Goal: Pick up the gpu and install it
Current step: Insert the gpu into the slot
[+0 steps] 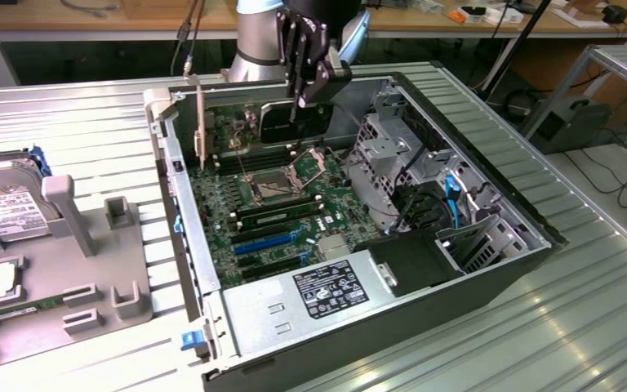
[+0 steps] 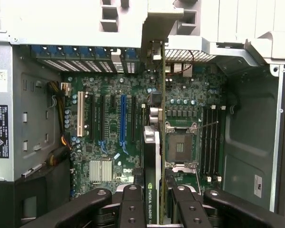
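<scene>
My gripper (image 1: 309, 88) hangs over the back part of the open computer case (image 1: 488, 188), shut on the gpu (image 1: 291, 122), a flat black card held on edge above the motherboard (image 1: 281, 204). In the wrist view the gpu (image 2: 151, 161) appears edge-on between my black fingers (image 2: 132, 209), with a printed label along its upper edge. It runs over the board between the black expansion slots and the CPU socket (image 2: 180, 147), parallel to the blue slot (image 2: 123, 118). Its far end reaches toward the case's rear slot openings (image 2: 154, 50).
A drive cage (image 1: 390, 155) and blue cables (image 1: 452, 204) fill the case's right side in the exterior view. The power supply (image 1: 325, 294) sits at the near end. On the exterior view's left, a grey holder (image 1: 85, 245) carries a silver hard drive (image 1: 3, 204).
</scene>
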`<state>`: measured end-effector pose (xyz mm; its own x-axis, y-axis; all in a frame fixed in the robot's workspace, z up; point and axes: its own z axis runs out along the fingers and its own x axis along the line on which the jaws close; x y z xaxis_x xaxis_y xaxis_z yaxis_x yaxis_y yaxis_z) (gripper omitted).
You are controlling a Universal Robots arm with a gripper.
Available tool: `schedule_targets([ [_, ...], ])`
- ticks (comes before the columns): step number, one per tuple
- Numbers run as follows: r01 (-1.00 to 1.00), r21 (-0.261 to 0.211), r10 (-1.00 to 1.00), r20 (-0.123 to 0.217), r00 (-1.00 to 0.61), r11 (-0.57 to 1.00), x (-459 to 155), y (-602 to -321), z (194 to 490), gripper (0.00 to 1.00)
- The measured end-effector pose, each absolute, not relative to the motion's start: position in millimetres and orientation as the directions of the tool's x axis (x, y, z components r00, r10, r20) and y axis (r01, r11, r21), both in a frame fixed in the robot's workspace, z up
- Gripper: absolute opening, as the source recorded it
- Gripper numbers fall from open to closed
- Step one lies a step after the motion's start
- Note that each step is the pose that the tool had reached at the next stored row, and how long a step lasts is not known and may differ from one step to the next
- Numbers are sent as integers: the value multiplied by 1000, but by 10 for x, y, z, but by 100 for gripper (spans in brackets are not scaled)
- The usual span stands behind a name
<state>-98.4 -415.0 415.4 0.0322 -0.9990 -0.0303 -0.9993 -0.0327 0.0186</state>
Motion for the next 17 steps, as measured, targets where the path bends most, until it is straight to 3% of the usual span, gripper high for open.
schedule_targets([
  [17, -999, 14, -999, -30, 32, -33, -984, -4150, 4032, 27],
])
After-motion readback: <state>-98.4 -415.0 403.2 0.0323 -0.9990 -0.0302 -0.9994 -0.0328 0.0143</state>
